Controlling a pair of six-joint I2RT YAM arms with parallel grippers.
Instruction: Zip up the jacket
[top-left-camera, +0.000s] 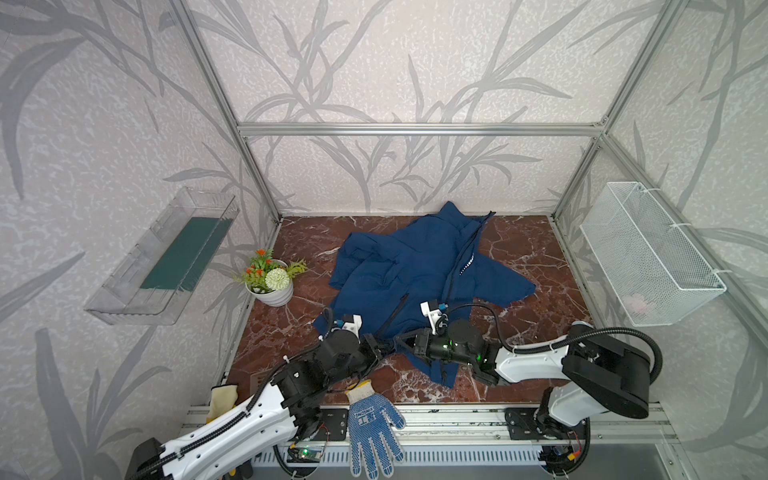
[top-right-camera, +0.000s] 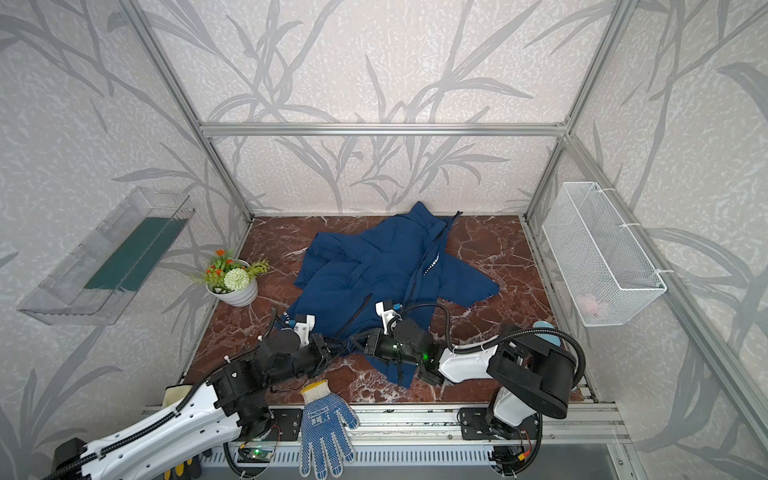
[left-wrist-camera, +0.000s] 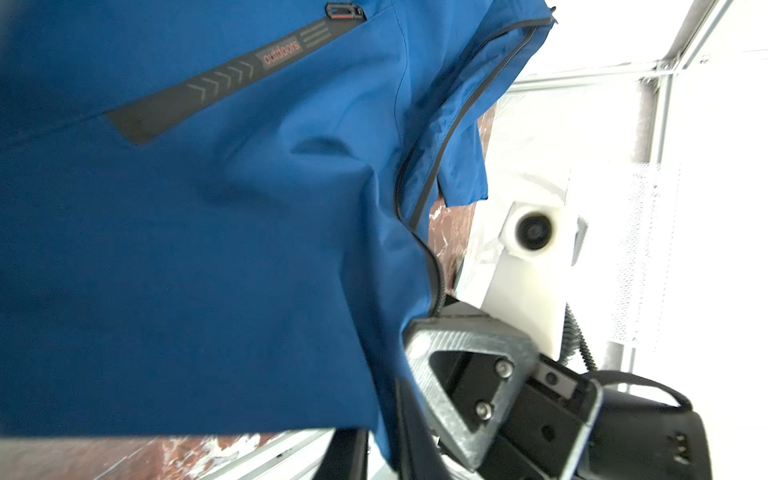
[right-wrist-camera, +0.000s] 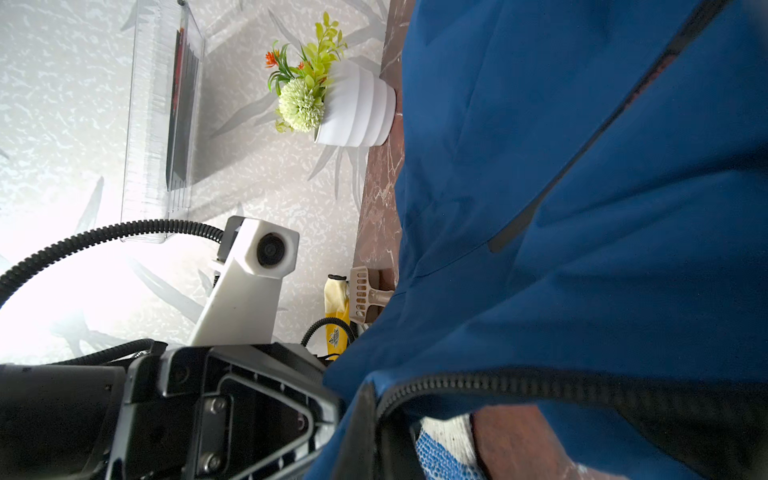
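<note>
The navy blue jacket (top-left-camera: 399, 266) (top-right-camera: 365, 266) lies crumpled in the middle of the marble table, collar toward the back wall. Its dark front zipper (top-left-camera: 461, 257) runs down toward the near hem, and a slanted pocket zipper (top-left-camera: 397, 313) (left-wrist-camera: 224, 79) sits left of it. My two grippers face each other at the near hem, almost touching. The left gripper (top-left-camera: 381, 347) (left-wrist-camera: 382, 440) is shut on the jacket's front edge. The right gripper (top-left-camera: 402, 344) (right-wrist-camera: 374, 436) is shut on the opposite edge, where the zipper teeth (right-wrist-camera: 498, 380) run in between its fingers.
A white flower pot (top-left-camera: 272, 282) stands left of the jacket. A blue-dotted white glove (top-left-camera: 372, 428) lies over the front rail and a yellowish glove (top-left-camera: 222, 399) lies under the left arm. A wire basket (top-left-camera: 648, 257) hangs on the right wall, a clear tray (top-left-camera: 166, 257) on the left.
</note>
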